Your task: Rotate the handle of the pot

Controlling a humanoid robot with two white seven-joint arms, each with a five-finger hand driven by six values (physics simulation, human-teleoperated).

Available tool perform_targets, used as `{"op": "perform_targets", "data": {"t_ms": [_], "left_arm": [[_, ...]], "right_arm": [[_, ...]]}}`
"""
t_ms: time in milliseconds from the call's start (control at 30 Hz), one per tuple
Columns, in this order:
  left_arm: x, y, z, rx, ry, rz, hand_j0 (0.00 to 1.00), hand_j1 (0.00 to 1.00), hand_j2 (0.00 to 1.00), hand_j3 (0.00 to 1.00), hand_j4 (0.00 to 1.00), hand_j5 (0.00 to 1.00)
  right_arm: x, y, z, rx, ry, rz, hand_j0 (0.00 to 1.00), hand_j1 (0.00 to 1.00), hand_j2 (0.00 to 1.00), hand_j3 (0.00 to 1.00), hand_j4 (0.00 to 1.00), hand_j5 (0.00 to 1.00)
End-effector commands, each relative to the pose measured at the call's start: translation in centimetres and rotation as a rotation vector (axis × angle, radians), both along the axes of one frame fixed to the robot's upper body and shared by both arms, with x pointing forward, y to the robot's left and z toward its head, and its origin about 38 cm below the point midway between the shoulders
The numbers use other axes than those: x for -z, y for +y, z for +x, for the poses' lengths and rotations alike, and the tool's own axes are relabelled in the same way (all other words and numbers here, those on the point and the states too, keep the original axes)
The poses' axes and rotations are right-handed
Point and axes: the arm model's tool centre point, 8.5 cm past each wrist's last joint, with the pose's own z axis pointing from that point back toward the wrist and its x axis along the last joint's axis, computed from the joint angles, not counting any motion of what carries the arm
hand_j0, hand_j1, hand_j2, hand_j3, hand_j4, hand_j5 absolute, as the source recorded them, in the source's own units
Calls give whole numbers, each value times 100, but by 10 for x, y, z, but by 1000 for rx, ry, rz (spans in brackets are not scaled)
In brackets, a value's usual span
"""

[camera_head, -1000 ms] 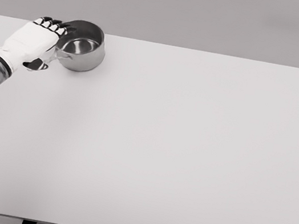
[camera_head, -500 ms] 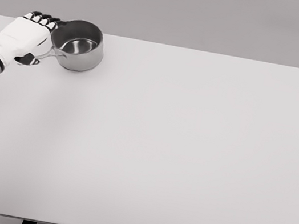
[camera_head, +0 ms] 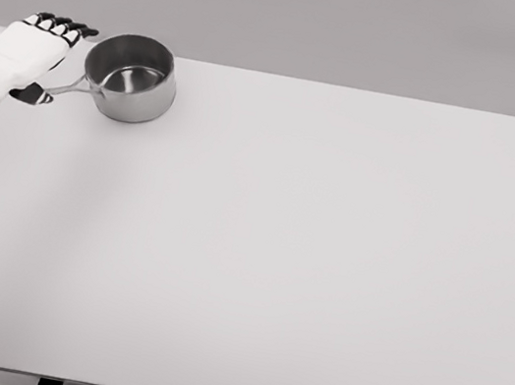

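The white table (camera_head: 325, 264) carries only the pot (camera_head: 130, 77), at its far left corner. It is a shiny steel pot, upright, handle (camera_head: 64, 90) pointing left. The left hand (camera_head: 24, 54) is just beside it, fingers extended, holding nothing.

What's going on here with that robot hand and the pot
A robot's left hand is at the far left corner of a white table, next to a small metal pot. The pot stands upright and looks empty, with its handle pointing left toward the hand. The fingers are stretched out flat, not wrapped around anything; the thumb sits right by the handle's end, though contact is hard to judge. The right arm is out of view.
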Motion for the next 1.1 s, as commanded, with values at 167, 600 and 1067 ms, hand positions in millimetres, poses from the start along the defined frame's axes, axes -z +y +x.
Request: {"op": "perform_targets", "data": {"t_ms": [167,600,1067], "left_arm": [[1,7,3,-20,-1,1,100,100,100,100,100,100],[3,20,9,-65,-2,-7,100,100,100,100,100,100],[8,26,16,-99,6,-28,100,100,100,100,100,100]], "right_arm": [[0,0,0,0,-1,0,100,100,100,100,100,100],[0,0,0,0,-1,0,100,100,100,100,100,100],[0,0,0,0,1,0,100,100,100,100,100,100]]}}
